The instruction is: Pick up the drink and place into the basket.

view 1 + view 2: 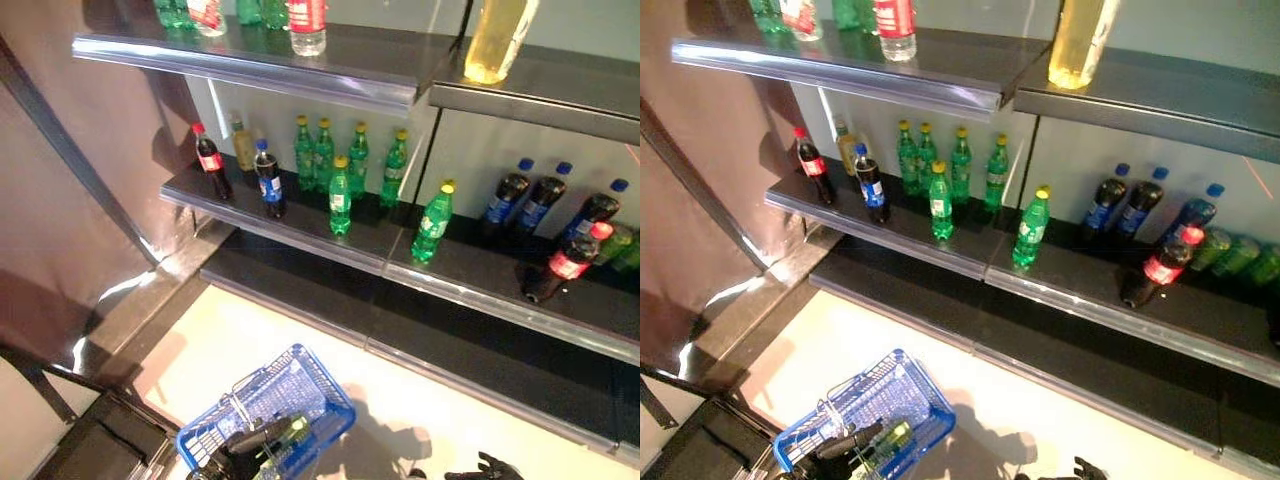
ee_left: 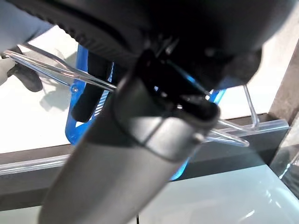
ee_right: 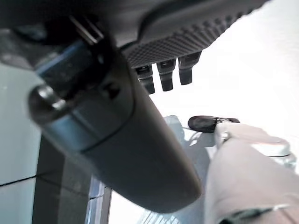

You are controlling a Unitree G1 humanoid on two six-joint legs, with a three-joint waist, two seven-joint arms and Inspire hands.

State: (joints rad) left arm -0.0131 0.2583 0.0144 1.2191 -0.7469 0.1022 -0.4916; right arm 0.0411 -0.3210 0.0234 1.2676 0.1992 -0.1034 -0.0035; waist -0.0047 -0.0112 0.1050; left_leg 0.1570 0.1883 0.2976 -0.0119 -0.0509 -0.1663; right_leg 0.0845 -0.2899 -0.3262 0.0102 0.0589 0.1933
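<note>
Dark shelves (image 1: 330, 235) fill the left eye view, the middle one lined with green bottles (image 1: 340, 195), cola bottles (image 1: 211, 162) and blue-capped dark bottles (image 1: 505, 200); a yellow bottle (image 1: 497, 38) stands on the top shelf. On the pale floor (image 1: 420, 410) below sits a blue basket (image 1: 320, 385). The left robot hand (image 1: 245, 443) reaches into it from the near side, its dark fingers lying over a green-labelled drink (image 1: 293, 430) inside the basket; whether they are clamped on it I cannot tell. The right robot hand (image 1: 485, 468) shows at the bottom edge, well apart from the basket, fingers spread.

Right eye view: same scene, with basket (image 1: 895, 395), drink (image 1: 896, 436) under the left robot hand (image 1: 845, 443), and right robot hand (image 1: 1080, 470) at the bottom edge.

Left wrist view: dark hand bulk (image 2: 187, 42) covers most of it; blue basket wall (image 2: 77, 102) shows past it, the drink hidden.

Right wrist view: straight fingers (image 3: 166, 74) hang over the floor, holding nothing.
</note>
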